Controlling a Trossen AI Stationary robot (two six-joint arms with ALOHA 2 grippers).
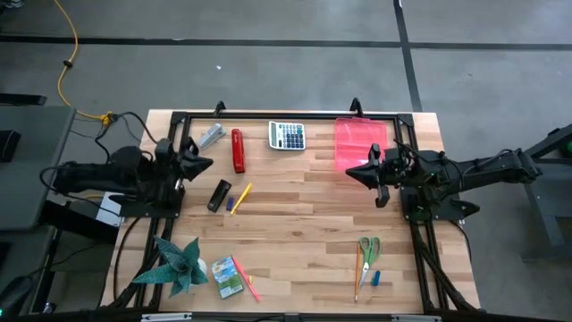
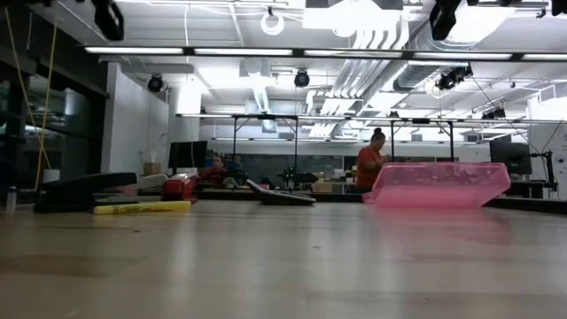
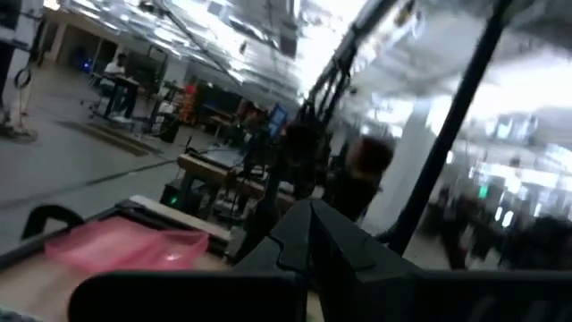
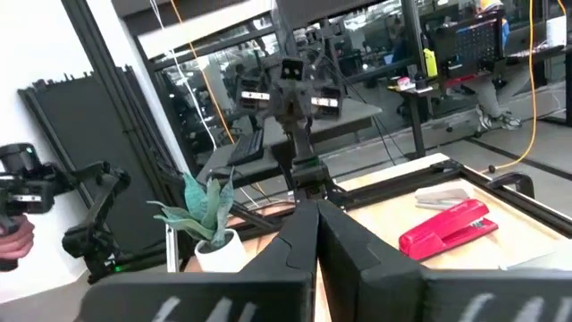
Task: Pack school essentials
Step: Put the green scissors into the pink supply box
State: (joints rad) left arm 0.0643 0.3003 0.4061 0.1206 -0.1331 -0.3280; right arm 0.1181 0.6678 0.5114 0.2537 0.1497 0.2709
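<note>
Nothing is packed yet. My left gripper and right gripper hang pressed together, empty. The translucent pink plastic case waits at the bench's far edge; green-handled scissors and the green-yellow crayon box lie along the near edge.

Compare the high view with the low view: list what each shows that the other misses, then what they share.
Only the high view: the left gripper and right gripper with jaws shut, the scissors, orange pencil, crayon box and potted plant.
Only the low view: the room behind, with a person in an orange top.
Both: parts of both arms, the pink tray, red stapler and yellow stick.
</note>
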